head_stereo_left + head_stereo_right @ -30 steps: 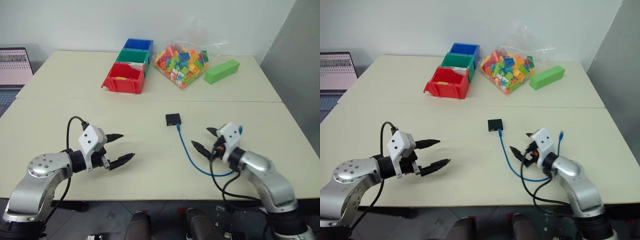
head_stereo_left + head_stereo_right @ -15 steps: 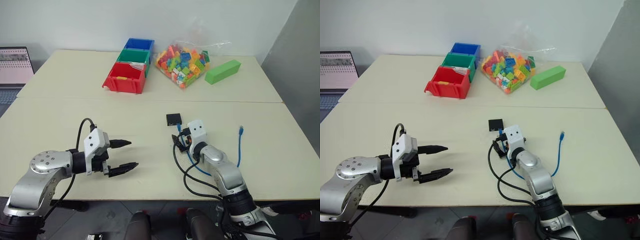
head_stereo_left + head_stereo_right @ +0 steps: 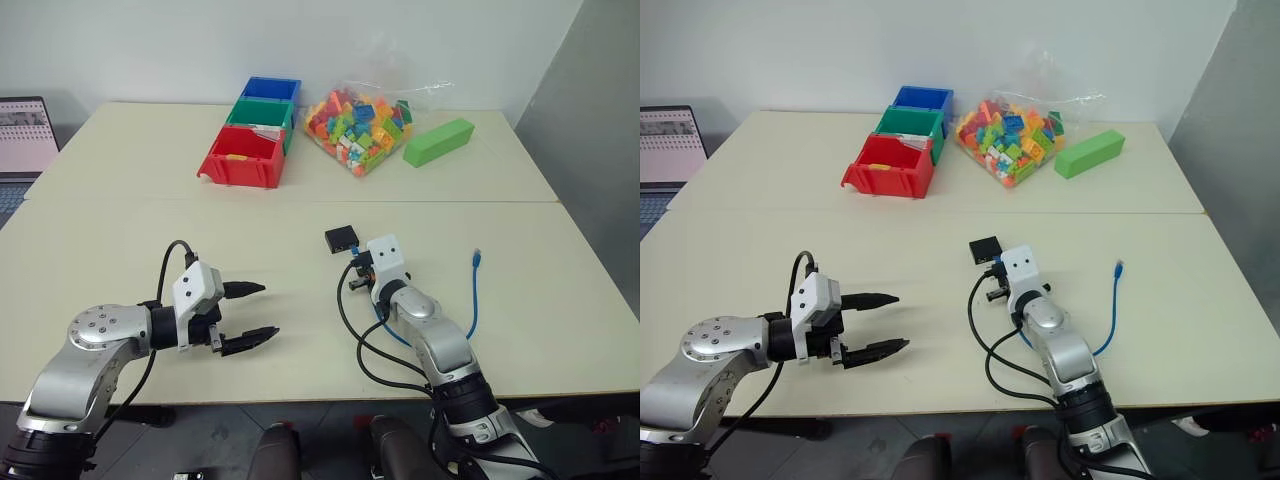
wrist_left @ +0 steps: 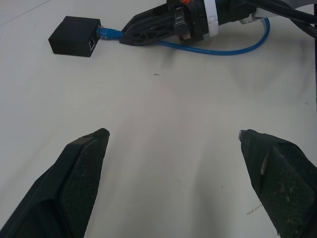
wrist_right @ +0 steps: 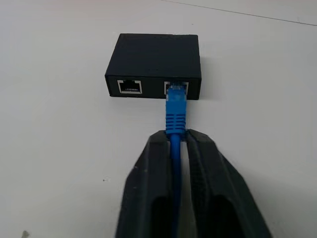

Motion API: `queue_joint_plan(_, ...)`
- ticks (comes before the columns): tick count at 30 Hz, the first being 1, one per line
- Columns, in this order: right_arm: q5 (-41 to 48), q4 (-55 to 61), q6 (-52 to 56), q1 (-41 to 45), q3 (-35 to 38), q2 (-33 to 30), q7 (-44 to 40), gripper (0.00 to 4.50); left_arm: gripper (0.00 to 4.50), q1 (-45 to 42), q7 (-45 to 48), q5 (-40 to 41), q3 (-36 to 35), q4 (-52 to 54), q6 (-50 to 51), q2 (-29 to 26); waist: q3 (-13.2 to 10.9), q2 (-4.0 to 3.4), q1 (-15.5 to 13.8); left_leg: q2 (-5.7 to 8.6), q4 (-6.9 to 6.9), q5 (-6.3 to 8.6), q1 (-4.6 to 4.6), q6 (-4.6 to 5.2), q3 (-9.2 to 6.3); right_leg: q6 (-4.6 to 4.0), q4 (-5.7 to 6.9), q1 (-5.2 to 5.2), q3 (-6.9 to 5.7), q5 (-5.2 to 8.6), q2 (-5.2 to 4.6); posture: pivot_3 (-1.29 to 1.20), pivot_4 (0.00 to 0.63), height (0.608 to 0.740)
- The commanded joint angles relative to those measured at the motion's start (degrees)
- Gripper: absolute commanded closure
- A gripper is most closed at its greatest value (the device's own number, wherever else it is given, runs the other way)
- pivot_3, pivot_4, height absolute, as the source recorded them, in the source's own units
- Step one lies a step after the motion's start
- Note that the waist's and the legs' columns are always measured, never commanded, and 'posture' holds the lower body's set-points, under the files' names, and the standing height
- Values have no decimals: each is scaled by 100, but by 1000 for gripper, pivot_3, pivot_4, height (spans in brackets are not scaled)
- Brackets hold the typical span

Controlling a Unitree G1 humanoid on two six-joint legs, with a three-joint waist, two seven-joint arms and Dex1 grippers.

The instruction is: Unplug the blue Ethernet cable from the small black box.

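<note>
1. We see the small black box [image 5: 153, 65] lying flat on the cream table [image 3: 120, 230], near its middle, with two ports on the side that faces the robot.
2. The blue Ethernet cable [image 5: 176, 116] is plugged into one of those two ports; the port beside it is empty.
3. Our right gripper [image 5: 177, 136] is clamped on the blue Ethernet cable just behind the plug boot, its two black fingers pressed together with the cord running between them. The fingertips sit close to the box but apart from it.
4. Behind the right gripper the cable loops across the table toward the robot's right, and its free end [image 3: 477, 258] lies loose on the tabletop, well apart from the box.
5. Our left gripper [image 3: 256, 312] hovers over bare table on the robot's left, well apart from the box, with its fingers spread wide and nothing between them.
6. At the far side of the table we see a red bin [image 3: 241, 158], a green bin [image 3: 259, 111] and a blue bin [image 3: 271, 88] in a row, a clear bag of coloured bricks [image 3: 357, 118] and a green block [image 3: 438, 141].
7. A laptop [image 3: 25, 135] stands at the far left edge.
</note>
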State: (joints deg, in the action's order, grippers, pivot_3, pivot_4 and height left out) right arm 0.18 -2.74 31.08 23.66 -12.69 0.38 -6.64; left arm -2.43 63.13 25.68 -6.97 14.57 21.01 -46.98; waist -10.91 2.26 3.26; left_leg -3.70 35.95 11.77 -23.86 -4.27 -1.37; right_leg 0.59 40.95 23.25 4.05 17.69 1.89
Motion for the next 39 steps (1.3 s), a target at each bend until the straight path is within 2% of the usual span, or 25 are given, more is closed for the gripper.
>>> queue_joint_plan(1, -120, 113, -134, 32, -43, -250, -228, 4490, 0, -74, -27, 57, -48, -46, -56, 55, 0, 0, -1, 0, 0, 0, 0, 0, 0, 0, 0, 0, 0, 0, 0, 0, 150, 740)
queue_joint_plan(5, -302, 478, -622, 40, -370, -1039, -1032, 4490, 0, -265, -192, 432, -180, -303, 352, 309, 0, 0, -37, 4, 1, 0, -2, 0, 0, 2, -2, -1, -2, 1, -3, 0, 150, 740)
queue_joint_plan(8, -510, 744, -1811, 116, -628, -2115, -2053, 4490, 0, -627, -288, 1135, -399, -648, 1193, 508, -2, -1, -67, 7, 4, 0, -6, 0, 1, 15, -4, -1, -7, 7, -4, 0, 150, 740)
queue_joint_plan(10, -515, 787, -2584, 198, -686, -2573, -2554, 4490, 0, -831, -199, 1594, -494, -774, 1783, 470, -4, 0, -47, 2, 5, 0, -5, 1, -1, 15, -5, -1, -9, 7, 0, 0, 150, 740)
queue_joint_plan(15, -357, 724, -4307, 470, -758, -3143, -3516, 4490, 0, -1222, 44, 2279, -565, -971, 2736, 333, -4, -1, 39, 0, 1, 0, 2, 1, 2, 15, 1, 1, -17, 7, 8, 0, 150, 740)
queue_joint_plan(23, -122, 781, -5271, 756, -799, -3206, -4339, 4490, 0, -1625, 78, 2699, -373, -737, 3435, 379, -4, -1, -12, 2, 7, 0, 0, 0, -2, 0, 1, -3, -19, -2, 4, 0, 150, 740)
queue_joint_plan(34, -142, 807, -5325, 875, -731, -3122, -4513, 4490, 0, -1678, -76, 2754, -221, -547, 3646, 523, -4, -1, -44, 4, 8, -1, -1, 0, -4, -8, 2, -4, -15, -6, 1, 0, 150, 740)
queue_joint_plan(37, -195, 896, -5308, 833, -771, -3108, -4501, 4500, 499, -1748, -119, 2724, -214, -667, 3614, 634, -4, -1, -53, 4, 9, -1, -1, 0, -4, -8, 2, -4, -15, -6, 0, 0, 150, 740)
queue_joint_plan(39, -211, 936, -5294, 819, -782, -3103, -4497, 4500, 992, -1750, -84, 2737, -196, -655, 3620, 670, -4, -1, -51, 4, 9, -1, -1, 0, -3, -8, 2, -4, -15, -6, 1, 0, 150, 740)
